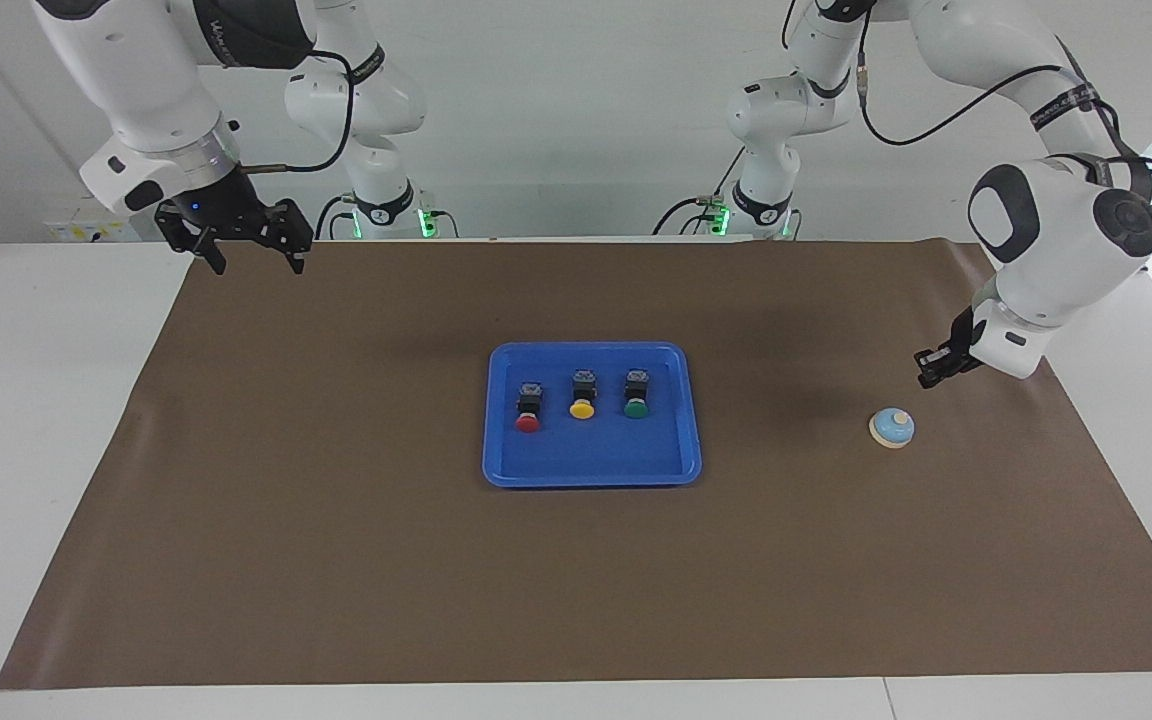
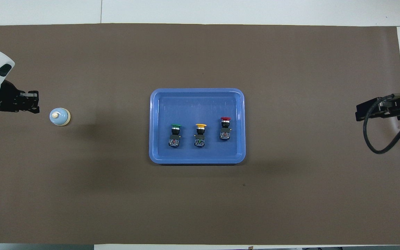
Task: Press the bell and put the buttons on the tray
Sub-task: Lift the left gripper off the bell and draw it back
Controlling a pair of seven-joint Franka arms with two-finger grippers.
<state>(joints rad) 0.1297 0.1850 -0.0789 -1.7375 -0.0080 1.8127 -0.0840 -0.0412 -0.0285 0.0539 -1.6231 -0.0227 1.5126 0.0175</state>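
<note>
The light-blue bell (image 1: 892,427) (image 2: 59,116) sits alone on the brown mat toward the left arm's end of the table. My left gripper (image 1: 926,374) (image 2: 36,105) hangs shut in the air above the mat beside the bell, clear of it, holding nothing. On the blue tray (image 1: 591,464) (image 2: 197,156) in the middle of the mat lie the three buttons in a row: red (image 1: 527,410) (image 2: 225,127), yellow (image 1: 582,396) (image 2: 200,134) and green (image 1: 636,394) (image 2: 175,134). My right gripper (image 1: 250,258) waits open and empty, raised over the mat's edge by its own base.
The brown mat (image 1: 336,560) covers most of the white table (image 1: 26,400). A black cable (image 2: 377,139) loops down from the right arm.
</note>
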